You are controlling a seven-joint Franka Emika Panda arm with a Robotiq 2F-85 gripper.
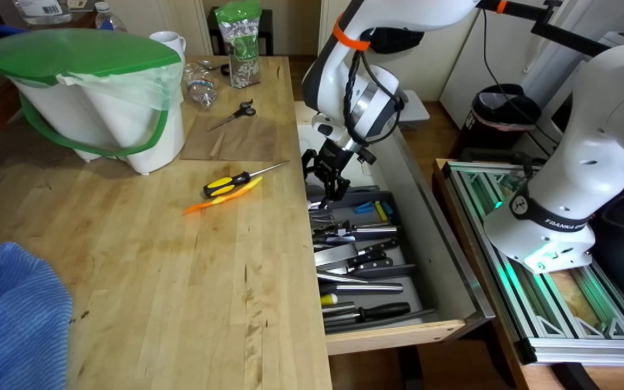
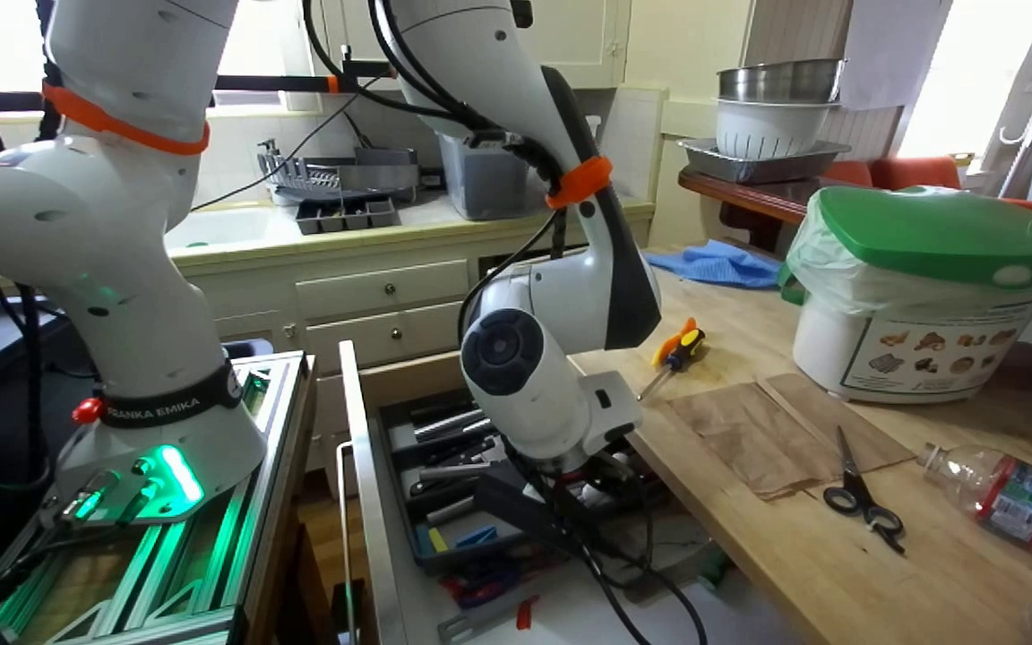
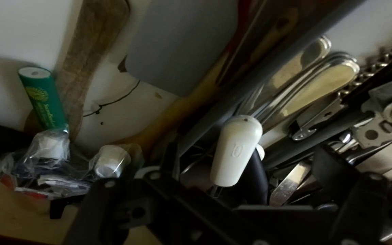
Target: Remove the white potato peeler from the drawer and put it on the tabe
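Left in an exterior view, table (image 1: 144, 271): screwdriver (image 1: 233, 183) on it; placing outstanding. Right, drawer (image 1: 431, 233): standing open. Inside, by wrist view, the white peeler (image 3: 237, 151) (identity presumed) shows tilted between fingers (image 3: 333, 165) set wide, holding nothing. Grasp and removal also outstanding.

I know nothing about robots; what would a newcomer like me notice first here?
Probably the big white robot arm, bent over the open drawer. Next, the white bin with its green lid, standing on the wooden table. In the wrist view, a white utensil handle inside the drawer shows between the dark, open jaws.
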